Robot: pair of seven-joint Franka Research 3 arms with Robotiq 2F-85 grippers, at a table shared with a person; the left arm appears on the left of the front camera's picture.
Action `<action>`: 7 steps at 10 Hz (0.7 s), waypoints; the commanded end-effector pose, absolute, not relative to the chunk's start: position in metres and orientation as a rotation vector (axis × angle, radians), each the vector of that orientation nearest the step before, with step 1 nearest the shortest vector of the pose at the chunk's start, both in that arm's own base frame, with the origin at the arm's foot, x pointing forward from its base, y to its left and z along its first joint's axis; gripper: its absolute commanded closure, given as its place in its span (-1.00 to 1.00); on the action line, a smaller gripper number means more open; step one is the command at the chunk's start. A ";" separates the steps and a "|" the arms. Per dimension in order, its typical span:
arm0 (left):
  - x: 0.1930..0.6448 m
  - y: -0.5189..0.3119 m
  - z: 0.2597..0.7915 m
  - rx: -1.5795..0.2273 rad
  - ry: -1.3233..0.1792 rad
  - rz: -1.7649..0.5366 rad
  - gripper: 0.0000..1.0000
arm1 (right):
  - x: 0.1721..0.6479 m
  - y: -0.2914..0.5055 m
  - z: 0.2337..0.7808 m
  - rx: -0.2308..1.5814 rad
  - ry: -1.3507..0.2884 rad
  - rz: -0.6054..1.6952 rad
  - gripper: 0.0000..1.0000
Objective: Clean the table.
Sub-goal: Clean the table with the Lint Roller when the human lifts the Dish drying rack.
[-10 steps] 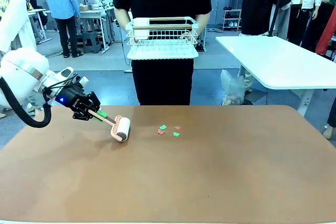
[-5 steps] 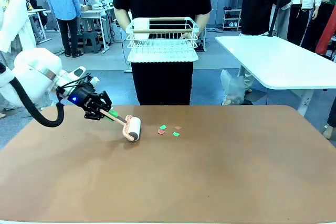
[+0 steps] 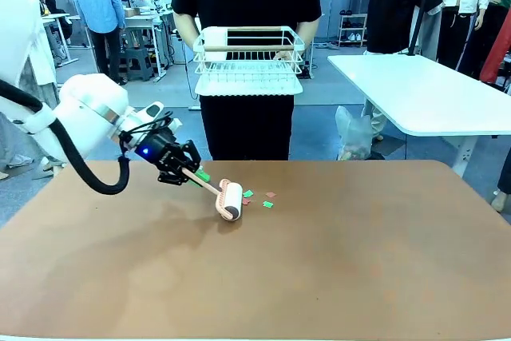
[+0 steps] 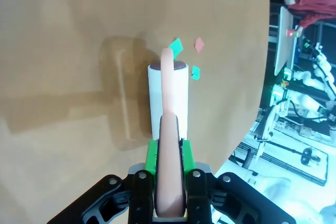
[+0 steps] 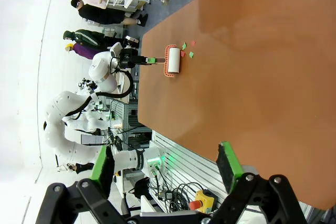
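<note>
Your left arm (image 3: 88,113) holds a lint roller (image 3: 231,200) down on the desk (image 3: 343,269), beside paper scraps (image 3: 257,198).
The reddish-brown desk, matte and round-cornered, runs lengthwise across the front view. Your left fingers (image 4: 151,158) pinch the roller's peach handle, which slants from them toward the desk's middle; its white drum lies crosswise, just beside the small green and red scraps. The arm reaches in low from the left. Your right fingers (image 5: 229,164) stand spread, with nothing between them.

You have bright, even overhead light; the roller (image 3: 231,200) throws a soft, pale shadow on the bench (image 3: 359,261). Your wrist views bend hard at the edges, and the right one's background burns out white.
</note>
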State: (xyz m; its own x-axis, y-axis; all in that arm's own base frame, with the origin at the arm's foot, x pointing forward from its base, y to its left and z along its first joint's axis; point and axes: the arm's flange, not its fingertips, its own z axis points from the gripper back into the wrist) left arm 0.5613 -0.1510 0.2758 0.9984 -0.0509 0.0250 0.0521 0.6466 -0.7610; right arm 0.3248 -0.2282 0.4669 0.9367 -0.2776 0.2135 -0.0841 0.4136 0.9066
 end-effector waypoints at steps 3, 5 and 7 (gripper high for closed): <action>0.574 -0.205 0.272 -0.845 0.038 -0.056 0.58 | 0.324 -0.229 0.471 1.158 -0.372 -0.112 -1.00; 0.576 -0.233 0.271 -0.835 0.046 -0.070 0.58 | 0.324 -0.229 0.471 1.158 -0.372 -0.112 -1.00; 0.577 -0.259 0.268 -0.828 0.068 -0.086 0.58 | 0.324 -0.229 0.471 1.158 -0.372 -0.112 -1.00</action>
State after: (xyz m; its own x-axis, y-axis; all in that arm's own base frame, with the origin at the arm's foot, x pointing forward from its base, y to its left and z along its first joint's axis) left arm 0.5717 -0.2489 0.2757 0.9951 -0.0986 -0.0017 0.0623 0.6421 -0.7641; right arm 0.3249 -0.2281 0.4670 0.9368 -0.2773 0.2135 -0.0842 0.4137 0.9065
